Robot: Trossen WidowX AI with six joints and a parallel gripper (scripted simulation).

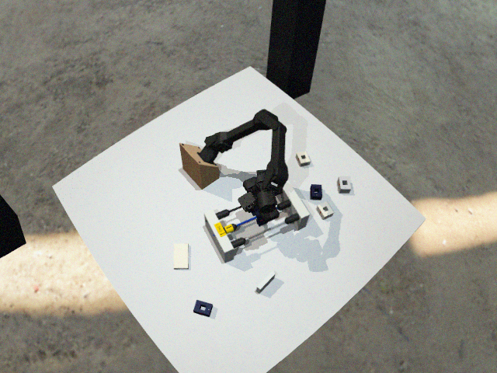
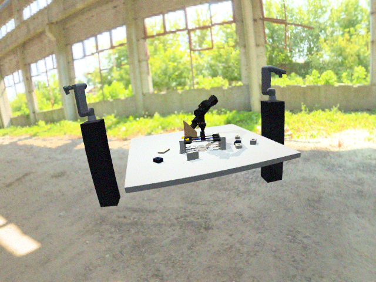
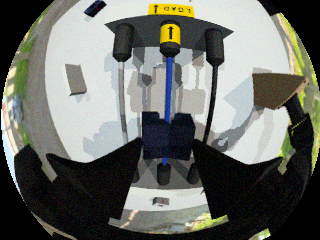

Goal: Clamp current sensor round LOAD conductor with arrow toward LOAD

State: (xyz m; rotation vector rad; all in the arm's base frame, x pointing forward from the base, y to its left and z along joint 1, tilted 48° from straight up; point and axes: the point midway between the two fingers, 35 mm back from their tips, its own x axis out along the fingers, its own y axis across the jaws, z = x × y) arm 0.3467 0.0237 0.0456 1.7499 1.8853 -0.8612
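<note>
The dark navy split-core sensor [image 3: 156, 140] [image 2: 202, 136] is held between the fingertips of my gripper [image 3: 167, 142], which is shut on it. The sensor sits over the middle blue conductor [image 3: 169, 90] [image 1: 245, 221]. This conductor runs to the yellow LOAD label [image 3: 180, 10] [image 1: 220, 229] on the rack's end wall [image 1: 224, 244]. In the wrist view the blue conductor passes out of sight at the sensor and shows again just below it. Whether it lies inside the sensor's opening cannot be told. The sensor's arrow and latch are not visible.
A black conductor [image 3: 215, 85] and a pale one [image 3: 121, 90] flank the blue one. Beyond the far end wall [image 1: 297, 205] stand several small blocks, one navy [image 1: 315, 196]. A flat cream plate [image 1: 181, 256], an upright plate [image 1: 265, 282] and a navy block [image 1: 197, 308] lie on the LOAD side.
</note>
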